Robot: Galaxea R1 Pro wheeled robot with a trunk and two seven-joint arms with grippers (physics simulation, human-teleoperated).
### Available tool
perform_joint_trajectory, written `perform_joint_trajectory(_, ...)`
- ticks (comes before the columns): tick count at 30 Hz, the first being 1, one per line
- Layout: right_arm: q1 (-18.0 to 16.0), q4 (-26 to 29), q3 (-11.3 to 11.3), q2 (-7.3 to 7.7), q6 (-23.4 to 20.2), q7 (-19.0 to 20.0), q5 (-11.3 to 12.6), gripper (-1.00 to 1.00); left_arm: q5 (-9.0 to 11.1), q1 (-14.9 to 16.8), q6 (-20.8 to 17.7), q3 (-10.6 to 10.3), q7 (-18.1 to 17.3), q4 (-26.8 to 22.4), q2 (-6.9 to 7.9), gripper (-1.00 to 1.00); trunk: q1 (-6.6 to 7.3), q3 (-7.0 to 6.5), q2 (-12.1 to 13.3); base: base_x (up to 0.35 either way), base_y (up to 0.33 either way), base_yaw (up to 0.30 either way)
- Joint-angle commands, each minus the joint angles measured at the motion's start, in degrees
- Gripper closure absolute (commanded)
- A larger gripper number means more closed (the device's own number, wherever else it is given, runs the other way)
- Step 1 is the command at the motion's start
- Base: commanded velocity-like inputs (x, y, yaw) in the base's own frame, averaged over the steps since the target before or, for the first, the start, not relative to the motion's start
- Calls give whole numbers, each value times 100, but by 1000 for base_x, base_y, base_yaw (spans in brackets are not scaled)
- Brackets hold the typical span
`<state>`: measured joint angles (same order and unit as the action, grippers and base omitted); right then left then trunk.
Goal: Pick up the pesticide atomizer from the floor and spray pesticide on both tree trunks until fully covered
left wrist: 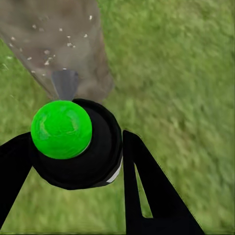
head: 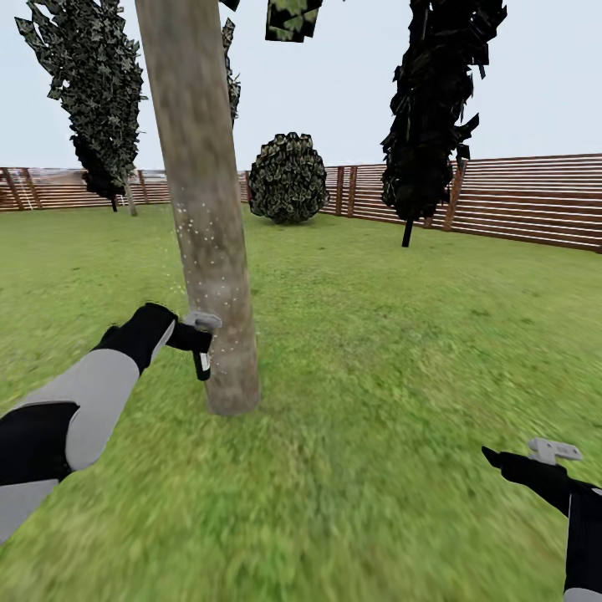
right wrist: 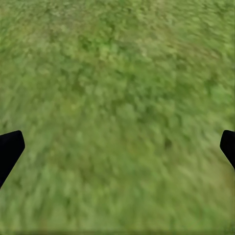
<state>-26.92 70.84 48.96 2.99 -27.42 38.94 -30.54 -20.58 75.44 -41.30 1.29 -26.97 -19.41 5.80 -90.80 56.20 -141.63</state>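
Observation:
A thick grey-brown tree trunk [head: 205, 209] rises from the grass floor [head: 376, 334] left of centre, dotted with white specks at mid height. My left gripper [head: 197, 339] is right beside the trunk's lower part, shut on the pesticide atomizer [head: 201, 364], a slim black piece hanging between the fingers. In the left wrist view the atomizer [left wrist: 78, 147] shows a bright green round top and a grey nozzle facing the speckled trunk [left wrist: 49, 34]; the left gripper [left wrist: 73, 144] clamps it from both sides. My right gripper [head: 502, 460] hovers low at the right, open over bare grass [right wrist: 117, 112].
A brown slat fence [head: 535, 201] rings the lawn. A round dark bush [head: 288, 177] stands at the back centre, a narrow near-black cypress [head: 435, 109] at the back right, and a leafy tree with a thin pale trunk [head: 92, 92] at the far left.

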Motion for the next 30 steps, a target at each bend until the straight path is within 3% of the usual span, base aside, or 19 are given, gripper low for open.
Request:
perform_joint_trajectory(1,1,0,0,0,2,1,-2,-100,10,-109,4,3,4,-5,0,100,0,-1,0,0,0,0)
perform_joint_trajectory(16,1,2,-2,-9,0,8,-2,-100,18,-814,390,20,206,-2,-27,100,0,-1,0,0,0,0)
perform_joint_trajectory(20,0,2,-8,-9,0,8,-5,-100,55,-1122,652,31,694,-1,-213,100,0,-1,0,0,0,139)
perform_joint_trajectory(21,0,4,-8,-9,0,8,-5,-100,209,-1185,715,72,986,-1,-302,100,0,-1,0,0,0,230)
perform_joint_trajectory(22,1,4,-9,-11,0,8,-5,-100,559,-1253,764,118,1259,-1,-362,100,0,-1,0,0,0,246)
perform_joint_trajectory(23,0,2,-9,-14,0,8,-5,-100,865,-1324,817,135,1360,-1,-383,100,0,-1,0,0,0,251)
perform_joint_trajectory(26,-2,0,-9,-22,0,8,-5,-100,1349,-1426,1047,149,1445,-1,-400,100,0,-1,0,0,0,255)
perform_joint_trajectory(27,1,0,-9,-24,0,8,-5,-100,1464,-1510,1163,151,1461,-1,-402,100,0,-1,0,0,0,257)
perform_joint_trajectory(30,0,0,-9,-25,0,8,-5,-100,1496,-1595,1195,152,1466,-1,-398,100,0,-1,0,0,0,223)
